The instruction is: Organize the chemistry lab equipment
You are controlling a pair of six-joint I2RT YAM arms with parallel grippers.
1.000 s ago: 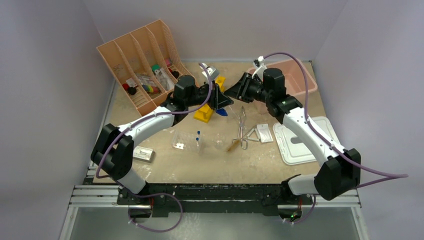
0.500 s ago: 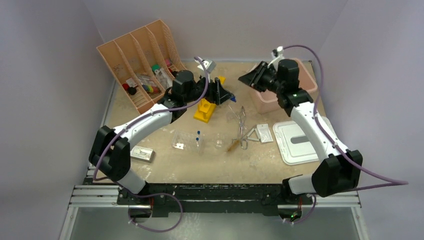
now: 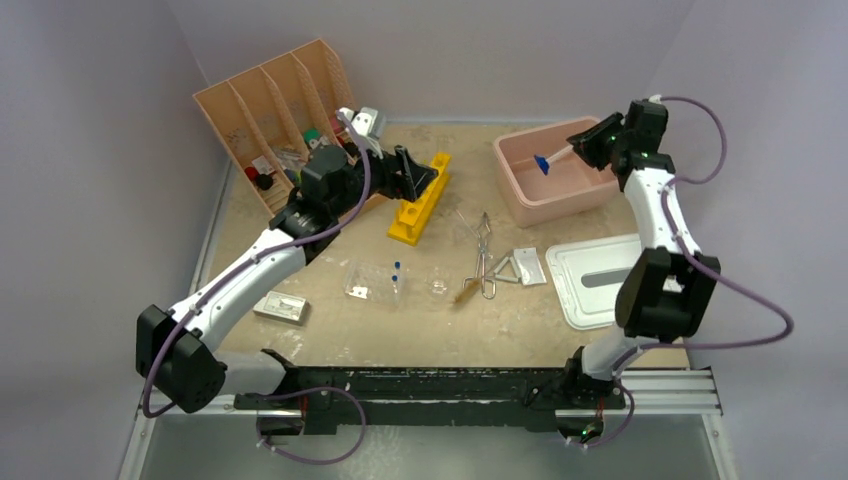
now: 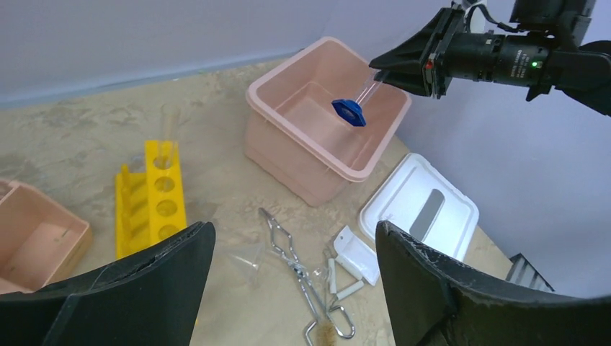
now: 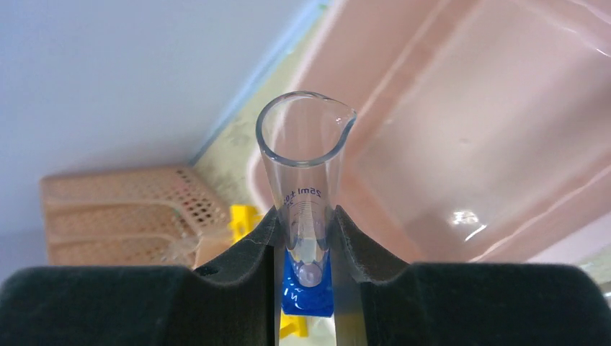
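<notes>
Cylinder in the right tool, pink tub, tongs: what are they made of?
Cylinder: clear and glossy with a printed scale and a blue base. It could be glass or clear plastic; can't tell which. Pink tub: looks like moulded plastic, smooth with a soft sheen. Tongs: bare silvery metal, shiny.

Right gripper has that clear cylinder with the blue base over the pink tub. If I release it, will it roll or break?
The cylinder looks like thin clear glass or plastic: probably light, possibly fragile, so lower it gently. Held slanted over the pink tub, it would likely land on its side. Its hexagonal blue base should limit rolling.
</notes>
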